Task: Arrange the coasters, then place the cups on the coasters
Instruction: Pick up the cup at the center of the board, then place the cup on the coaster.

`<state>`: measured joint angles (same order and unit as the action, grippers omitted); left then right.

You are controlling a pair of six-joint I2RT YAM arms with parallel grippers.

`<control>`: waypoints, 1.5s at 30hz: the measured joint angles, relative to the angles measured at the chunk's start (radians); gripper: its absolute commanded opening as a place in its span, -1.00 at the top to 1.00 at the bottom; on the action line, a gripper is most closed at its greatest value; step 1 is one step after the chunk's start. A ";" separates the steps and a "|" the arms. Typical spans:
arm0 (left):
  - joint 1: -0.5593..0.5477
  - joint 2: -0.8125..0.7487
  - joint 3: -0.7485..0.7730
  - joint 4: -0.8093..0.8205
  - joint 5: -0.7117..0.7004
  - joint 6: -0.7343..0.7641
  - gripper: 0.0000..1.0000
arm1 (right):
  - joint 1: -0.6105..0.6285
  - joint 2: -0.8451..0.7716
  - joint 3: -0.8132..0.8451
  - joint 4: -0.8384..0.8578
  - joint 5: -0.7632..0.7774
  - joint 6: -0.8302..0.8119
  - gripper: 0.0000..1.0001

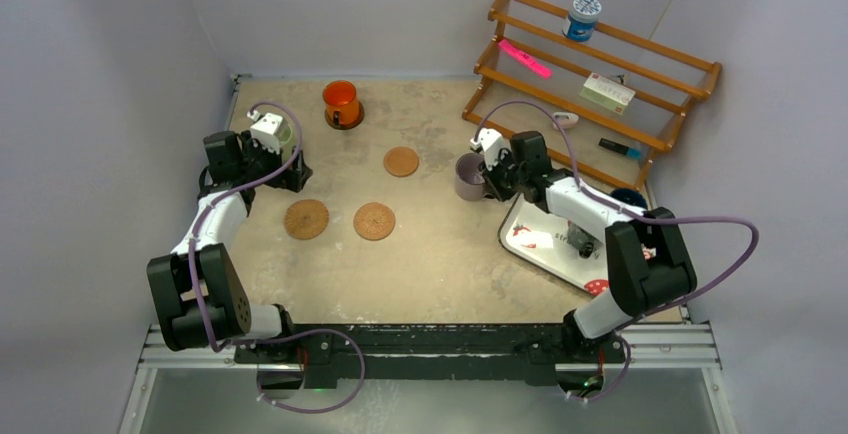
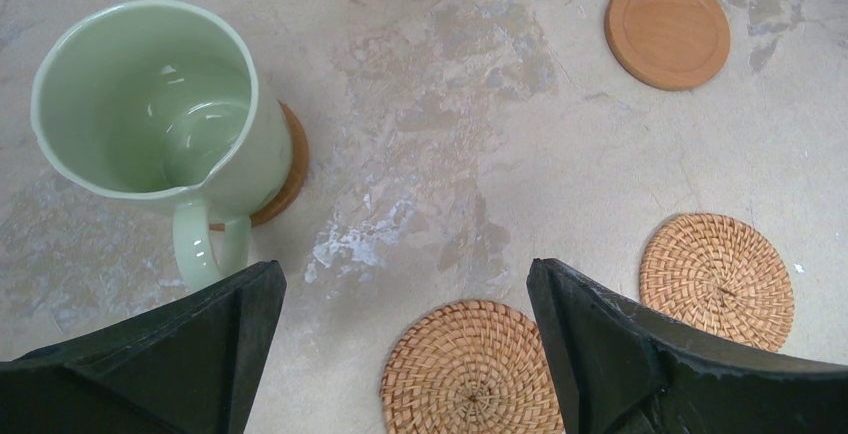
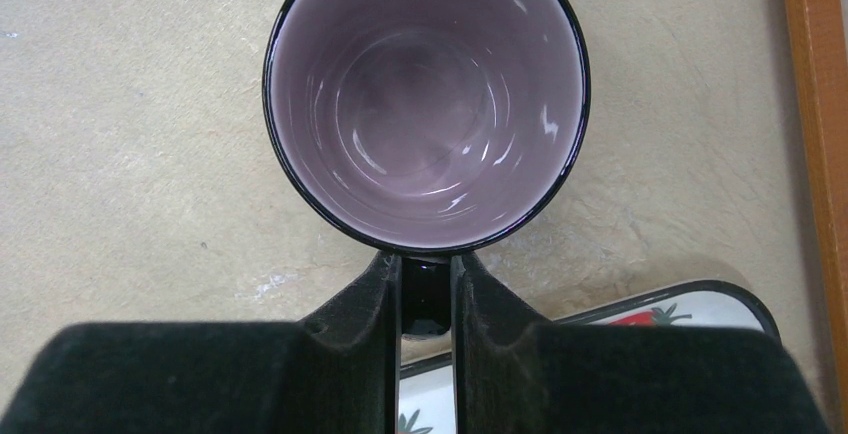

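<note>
**Purple cup (image 3: pixel 428 104) pinched by its handle, green cup (image 2: pixel 150 104) standing free**

On the right side of the table (image 1: pixel 440 254), the right gripper (image 3: pixel 425 284) has its two fingers pressed together on the dark handle of the purple cup. The handle sits between them, and the open mouth of the cup faces up, just in front of the fingertips. The cup is over bare table, just beside the left corner of the white tray (image 1: pixel 540 249) with the strawberry print. I cannot tell if its base touches the table. No coaster is under it.

On the left side, the left gripper (image 2: pixel 405 294) is spread wide and holds nothing. The green cup stands upright on a brown coaster (image 2: pixel 285 169), ahead of the left finger. Its handle points back toward that finger, but they are apart.

Far at the back, the orange cup (image 1: pixel 340 102) stands on a dark coaster (image 1: pixel 345 119). Three coasters lie bare in the middle of the table. The smooth wooden coaster (image 1: pixel 401 161) is between the two arms. The left woven coaster (image 1: pixel 306 219) and the right woven coaster (image 1: pixel 374 221) lie side by side nearer to the bases, close but not touching. A wooden rack (image 1: pixel 590 84) stands in the far right corner.
</note>
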<state>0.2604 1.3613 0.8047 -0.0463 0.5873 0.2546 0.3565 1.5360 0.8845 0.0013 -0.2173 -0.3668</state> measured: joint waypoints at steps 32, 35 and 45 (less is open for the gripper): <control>0.000 -0.121 0.028 -0.119 -0.164 0.127 -1.00 | 0.122 0.311 0.550 -0.177 -0.028 0.103 1.00; 0.002 -0.146 0.029 -0.143 -0.181 0.142 -1.00 | 0.128 0.309 0.577 -0.186 -0.030 0.093 1.00; 0.009 -0.148 0.027 -0.182 -0.113 0.158 -1.00 | 0.119 0.309 0.612 -0.130 -0.028 0.078 1.00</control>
<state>0.2691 1.2129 0.8322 -0.2279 0.4744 0.4126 0.4759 1.8454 1.4967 -0.1291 -0.2451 -0.2886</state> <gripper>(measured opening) 0.998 0.196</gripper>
